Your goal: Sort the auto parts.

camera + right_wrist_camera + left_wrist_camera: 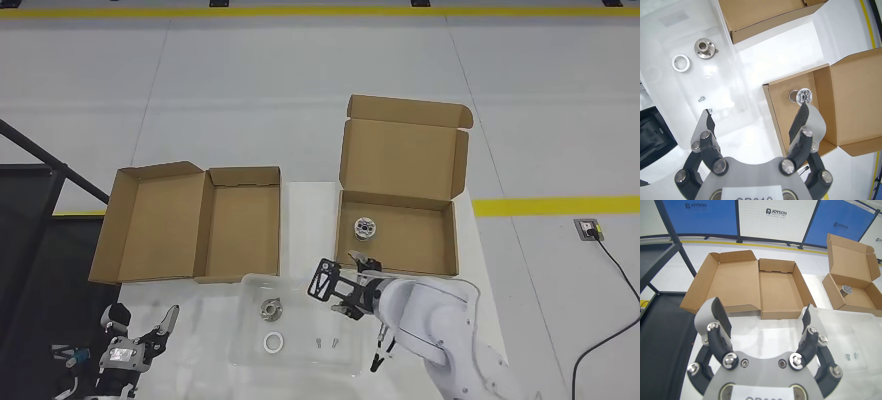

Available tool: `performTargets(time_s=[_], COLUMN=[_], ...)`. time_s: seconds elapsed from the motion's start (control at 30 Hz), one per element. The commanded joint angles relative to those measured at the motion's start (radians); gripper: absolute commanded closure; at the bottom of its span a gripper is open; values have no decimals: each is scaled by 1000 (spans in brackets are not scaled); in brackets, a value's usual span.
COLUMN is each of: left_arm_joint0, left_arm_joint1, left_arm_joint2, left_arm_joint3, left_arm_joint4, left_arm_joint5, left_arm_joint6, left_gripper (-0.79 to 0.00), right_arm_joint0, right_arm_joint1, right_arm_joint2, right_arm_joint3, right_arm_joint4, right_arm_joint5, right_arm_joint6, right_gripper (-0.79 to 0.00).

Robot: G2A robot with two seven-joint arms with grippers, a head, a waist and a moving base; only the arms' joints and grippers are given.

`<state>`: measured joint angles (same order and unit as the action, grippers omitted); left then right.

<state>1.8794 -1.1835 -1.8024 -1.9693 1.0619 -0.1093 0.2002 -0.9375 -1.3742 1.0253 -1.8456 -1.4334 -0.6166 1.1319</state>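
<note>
White tabletop [783, 45] lies under both arms, with blue and white wall panels behind. Over it the right gripper [755, 108] hovers with its fingers spread wide, above the strip between a clear plastic tray [702, 79] and an open cardboard box [829, 123]. On the side of one finger the tray holds a flanged metal hub [704, 48], a metal ring [680, 63] just beside it, and two small bolts [702, 98] nearer the fingertip. By the other finger, a slotted disc part [804, 97] rests in the box. The left gripper [762, 303], also spread apart, hangs near the table's edge, a second, flatter open box [780, 292] just beyond its fingertips.
</note>
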Motion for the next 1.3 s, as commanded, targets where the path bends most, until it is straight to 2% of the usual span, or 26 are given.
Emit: performTargets(time_s=[0.0,0.33,0.57,0.6,0.7,0.83,0.87,0.9,0.93,1.0,1.27], left_arm_joint0=[0,0,0,0,0,0,0,0,0,0,0], left_arm_joint1=[0,0,0,0,0,0,0,0,0,0,0], left_arm_joint2=[0,0,0,0,0,0,0,0,0,0,0], left_arm_joint3=[0,0,0,0,0,0,0,0,0,0,0], left_arm_joint4=[0,0,0,0,0,0,0,0,0,0,0], left_arm_joint5=[0,0,0,0,0,0,0,0,0,0,0], left_arm_joint6=[0,0,0,0,0,0,0,0,0,0,0], left_gripper=[-785,-785,-785,-785,-785,-785,-785,-785,-785,-785,-785], right_arm_joint0=[15,118,161,163,161,155,150,144,139,134,134], right_arm_joint1=[-4,-77,-120,-124,-135,-145,-147,-149,-150,-152,-152], right_arm_joint2=[-50,-338,-406,-410,-412,-402,-400,-397,-392,-391,-391], right_arm_joint3=[23,191,313,326,363,395,399,402,403,405,405], right_arm_joint4=[-25,-62,-58,-68,-53,-21,-19,-13,-13,-28,-28], right_arm_joint5=[-21,154,272,298,334,359,377,393,415,442,442], right_arm_joint6=[2,182,224,221,204,192,191,187,182,191,191], right_gripper=[-785,-785,-785,-767,-603,-483,-489,-576,-785,-785,-785])
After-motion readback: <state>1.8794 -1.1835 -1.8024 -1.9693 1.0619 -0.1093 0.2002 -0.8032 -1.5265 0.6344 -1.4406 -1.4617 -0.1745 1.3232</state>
